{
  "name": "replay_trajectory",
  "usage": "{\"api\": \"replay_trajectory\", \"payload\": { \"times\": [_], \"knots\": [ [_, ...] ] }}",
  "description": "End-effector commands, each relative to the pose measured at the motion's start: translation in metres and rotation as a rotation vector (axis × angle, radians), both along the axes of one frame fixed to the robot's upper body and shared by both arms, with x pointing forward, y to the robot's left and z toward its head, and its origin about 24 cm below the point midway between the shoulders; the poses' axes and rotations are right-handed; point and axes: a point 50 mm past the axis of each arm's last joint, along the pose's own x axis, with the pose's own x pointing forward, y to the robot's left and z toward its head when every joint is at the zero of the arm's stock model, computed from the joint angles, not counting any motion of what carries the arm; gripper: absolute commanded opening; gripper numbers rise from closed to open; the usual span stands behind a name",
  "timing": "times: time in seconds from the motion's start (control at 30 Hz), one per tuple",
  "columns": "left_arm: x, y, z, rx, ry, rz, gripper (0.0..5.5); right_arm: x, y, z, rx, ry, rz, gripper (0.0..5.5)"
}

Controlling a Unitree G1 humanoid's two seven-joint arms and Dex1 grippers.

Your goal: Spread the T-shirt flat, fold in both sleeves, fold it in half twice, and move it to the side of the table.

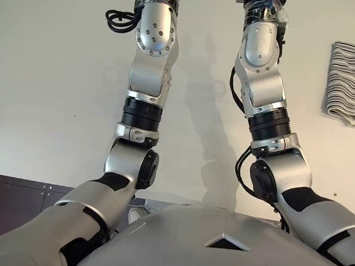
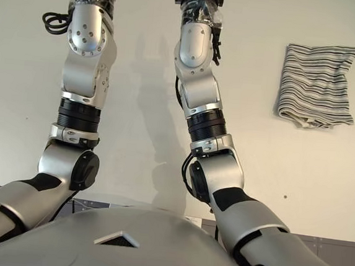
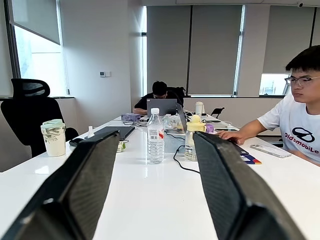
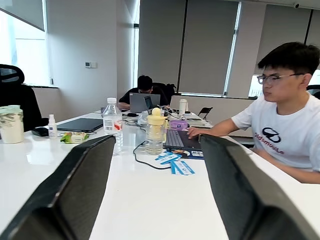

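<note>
Left gripper (image 3: 156, 145) is released, its two dark fingers (image 3: 87, 175) spread wide with nothing between them. Right gripper (image 4: 159, 146) is the same: fingers (image 4: 75, 190) apart, nothing grasped.

The T-shirt (image 2: 317, 83) is striped grey and white, folded into a compact, roughly square bundle. It lies flat on the white table (image 2: 322, 183), with one thick folded edge facing the robot. Nothing touches it.

The right arm (image 2: 199, 66) stretches forward over the table to the left of the T-shirt, apart from it. The left arm (image 2: 88, 57) runs parallel, farther left of the T-shirt and well apart from it. A looped black cable (image 1: 119, 21) hangs at the left arm's outer side, the side away from the T-shirt.

Seen past the fingers on the white tabletop are a clear water bottle (image 3: 155, 136), a paper cup (image 3: 53, 137), a yellow-capped bottle (image 4: 154, 131) and a closed dark laptop (image 4: 80, 124). Where these sit relative to the T-shirt cannot be told.
</note>
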Motion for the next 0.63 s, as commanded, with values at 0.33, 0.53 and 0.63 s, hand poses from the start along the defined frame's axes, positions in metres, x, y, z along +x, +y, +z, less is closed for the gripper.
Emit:
{"api": "replay_trajectory", "payload": {
  "times": [0.33, 0.53, 0.63],
  "knots": [
    [-0.022, -0.003, -0.012, 0.055, 0.058, -0.011, 3.7, -0.002, -0.003, 0.005, 0.015, 0.018, -0.028, 3.74],
    [0.006, -0.017, 0.012, -0.049, -0.021, 0.175, 4.17, 0.011, 0.012, 0.028, -0.109, -0.044, 0.166, 3.74],
    [0.01, -0.018, 0.007, -0.069, 0.001, 0.221, 4.17, 0.014, 0.014, 0.024, -0.103, -0.024, 0.162, 3.74]
  ]
}}
